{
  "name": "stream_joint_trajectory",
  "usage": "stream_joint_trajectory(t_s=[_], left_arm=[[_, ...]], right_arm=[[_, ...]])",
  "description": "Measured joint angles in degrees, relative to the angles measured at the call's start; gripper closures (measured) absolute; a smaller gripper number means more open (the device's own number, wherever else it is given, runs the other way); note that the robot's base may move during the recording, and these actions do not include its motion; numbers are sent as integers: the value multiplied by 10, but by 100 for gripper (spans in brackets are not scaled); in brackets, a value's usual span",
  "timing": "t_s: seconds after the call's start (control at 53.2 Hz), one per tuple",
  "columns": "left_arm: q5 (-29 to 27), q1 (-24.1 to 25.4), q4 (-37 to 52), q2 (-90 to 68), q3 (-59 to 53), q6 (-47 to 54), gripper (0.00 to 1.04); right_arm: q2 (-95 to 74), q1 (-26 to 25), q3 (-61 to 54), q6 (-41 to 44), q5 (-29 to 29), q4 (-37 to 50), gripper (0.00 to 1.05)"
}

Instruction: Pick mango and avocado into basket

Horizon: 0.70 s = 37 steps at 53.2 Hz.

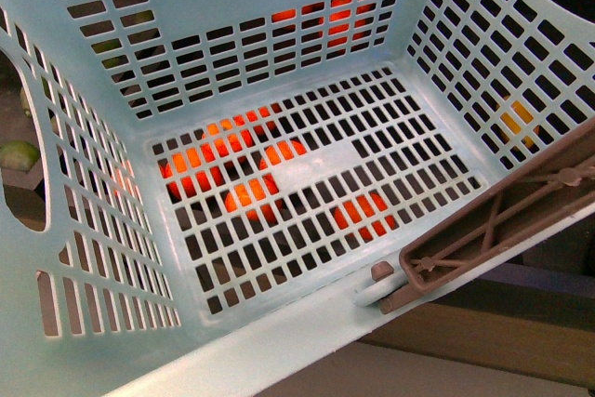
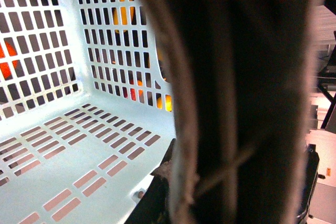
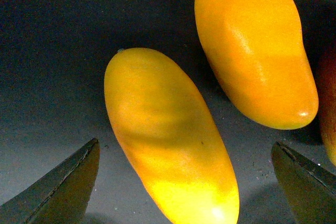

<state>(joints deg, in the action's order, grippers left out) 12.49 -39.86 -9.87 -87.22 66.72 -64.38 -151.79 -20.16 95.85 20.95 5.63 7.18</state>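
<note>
Right gripper point(image 3: 185, 148) spread wide, wedge fingertips point(image 3: 73, 177) flanking smooth oblong yellow-orange mango point(image 3: 163, 129) on matte grey bench point(image 3: 52, 51); left gripper point(image 2: 231, 198) state unreadable.

Front view: camera on the body, pitched down into the tilted basket point(image 1: 279, 332). Very near; floor and walls fill the frame, brown handle point(image 1: 502, 220) crossing the lower right corner.

Left wrist view: lens almost against the handle point(image 2: 236, 77), a blurred dark band over half the picture. Behind it, an inside corner of the basket point(image 2: 52, 111). Shared with front view: basket interior and handle.

Right wrist view: looks straight down on the dark worktop point(image 3: 52, 51), close above the mango point(image 3: 168, 140). Fingertips point(image 3: 68, 182) of the right hand point(image 3: 186, 174) frame it, spread wide. Second mango point(image 3: 254, 45) alongside.
</note>
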Motion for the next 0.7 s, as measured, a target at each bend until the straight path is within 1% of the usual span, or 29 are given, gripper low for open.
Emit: stream_joint_trajectory(t_s=[0.526,0.696], left_arm=[[0,0,0,0,0,0,100],[0,0,0,0,0,0,100]], right_arm=[[-69,13,87,-31,-1,-39,9],[-89,13,108,-38,-9,-51,9]])
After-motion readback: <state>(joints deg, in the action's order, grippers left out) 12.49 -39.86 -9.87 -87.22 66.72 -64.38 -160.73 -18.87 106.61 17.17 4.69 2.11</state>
